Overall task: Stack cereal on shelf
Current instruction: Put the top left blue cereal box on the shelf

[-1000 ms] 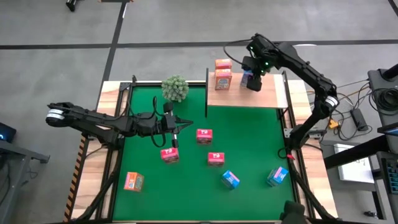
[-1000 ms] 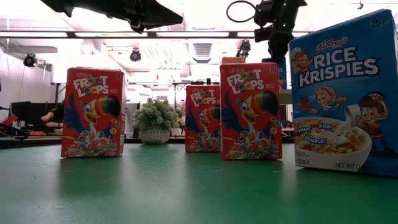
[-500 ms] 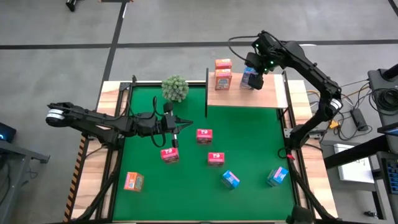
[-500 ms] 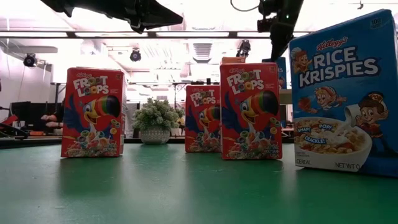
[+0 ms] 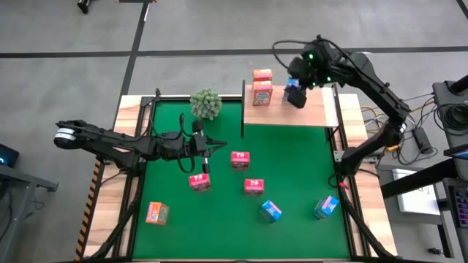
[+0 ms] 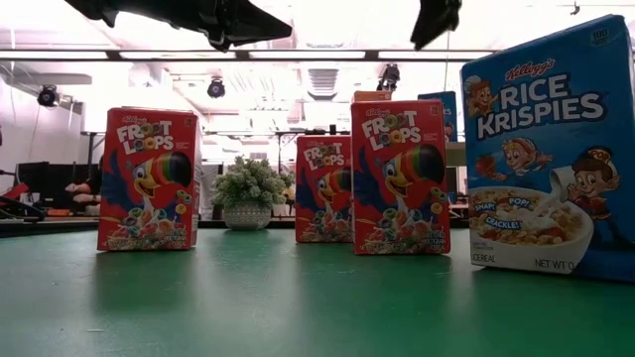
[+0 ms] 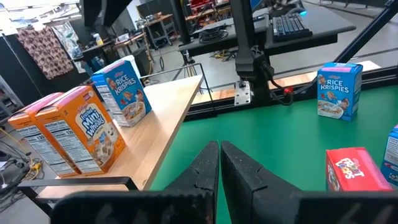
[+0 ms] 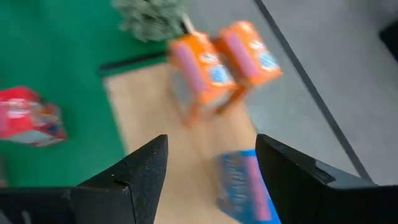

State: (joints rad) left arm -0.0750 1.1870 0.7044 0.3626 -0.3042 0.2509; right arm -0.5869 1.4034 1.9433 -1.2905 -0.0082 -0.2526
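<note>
The shelf stands at the far right of the green mat. Two orange cereal boxes and one blue box stand on it. My right gripper is open and empty above the blue box, which shows below and between its fingers. My left gripper is shut and empty, hovering over the mat's middle left. Three red boxes, two blue boxes and one orange box stand on the mat.
A round green plant stands at the mat's far edge, left of the shelf. Thin black posts rise at the shelf's corners. Wooden table strips border the mat on the left and right.
My right gripper has gone up and a little toward the far edge, away from the blue box, which stays standing on the shelf. In the low view it has risen almost out of the picture's top.
</note>
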